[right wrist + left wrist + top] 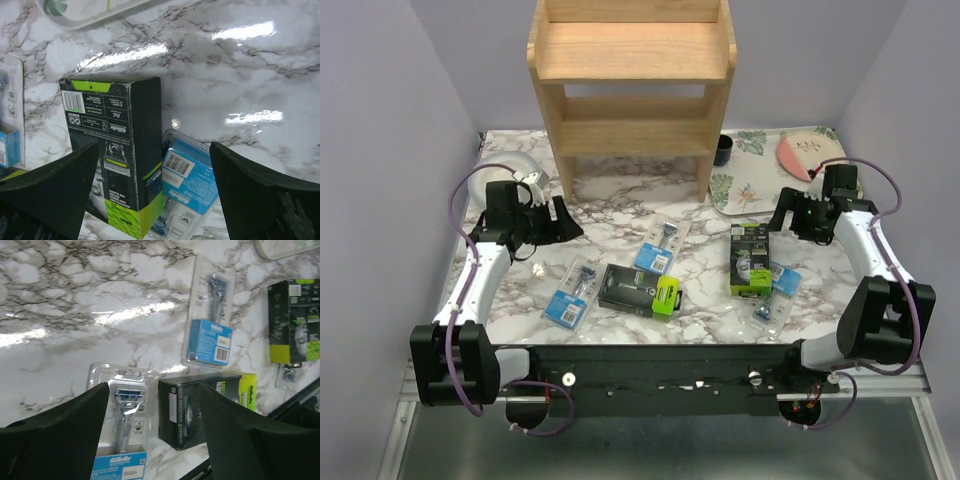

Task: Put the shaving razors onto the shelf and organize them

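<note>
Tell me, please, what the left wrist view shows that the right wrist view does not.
Only the left wrist view: the left claw, open, framing a clear razor pack, with a black box beside it, of which the right wrist view gives at most a green sliver. Only the right wrist view: the right claw, open, and the barcode card of the pack beside the second black box. Both share: that second box, the middle razor pack, the tray rim and the marble table.
</note>
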{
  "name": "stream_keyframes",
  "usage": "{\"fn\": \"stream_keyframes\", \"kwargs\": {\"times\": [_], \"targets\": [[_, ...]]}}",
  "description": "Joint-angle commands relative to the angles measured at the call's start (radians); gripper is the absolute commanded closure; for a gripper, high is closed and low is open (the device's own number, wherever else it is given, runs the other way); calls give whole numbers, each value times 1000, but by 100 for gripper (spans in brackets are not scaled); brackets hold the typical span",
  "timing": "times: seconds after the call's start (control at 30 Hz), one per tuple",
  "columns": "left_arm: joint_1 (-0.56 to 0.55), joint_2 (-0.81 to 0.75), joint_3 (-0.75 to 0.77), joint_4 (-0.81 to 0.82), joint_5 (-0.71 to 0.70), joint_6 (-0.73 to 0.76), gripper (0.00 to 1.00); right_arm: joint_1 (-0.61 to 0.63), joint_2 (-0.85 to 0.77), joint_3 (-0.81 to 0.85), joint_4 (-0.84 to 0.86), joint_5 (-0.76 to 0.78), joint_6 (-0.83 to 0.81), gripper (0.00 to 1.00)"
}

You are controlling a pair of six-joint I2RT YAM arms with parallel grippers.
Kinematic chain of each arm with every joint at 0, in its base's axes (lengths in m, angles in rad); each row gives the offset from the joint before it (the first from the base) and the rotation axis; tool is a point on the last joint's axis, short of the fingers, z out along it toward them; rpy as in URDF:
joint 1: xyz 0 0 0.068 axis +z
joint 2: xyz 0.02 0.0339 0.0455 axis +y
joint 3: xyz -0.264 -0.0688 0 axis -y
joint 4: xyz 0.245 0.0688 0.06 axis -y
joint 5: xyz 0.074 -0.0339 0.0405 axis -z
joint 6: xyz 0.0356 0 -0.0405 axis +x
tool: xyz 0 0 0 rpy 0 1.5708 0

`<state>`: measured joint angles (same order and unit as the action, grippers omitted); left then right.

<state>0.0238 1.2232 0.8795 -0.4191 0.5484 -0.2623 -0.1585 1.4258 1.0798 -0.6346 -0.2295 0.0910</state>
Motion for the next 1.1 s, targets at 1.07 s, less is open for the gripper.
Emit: {"fn": "stream_keyframes", "kwargs": {"times": [1.07], "targets": [[-346, 226, 90, 286, 130, -121, 18, -21, 226, -32, 22, -510, 157, 22]]}}
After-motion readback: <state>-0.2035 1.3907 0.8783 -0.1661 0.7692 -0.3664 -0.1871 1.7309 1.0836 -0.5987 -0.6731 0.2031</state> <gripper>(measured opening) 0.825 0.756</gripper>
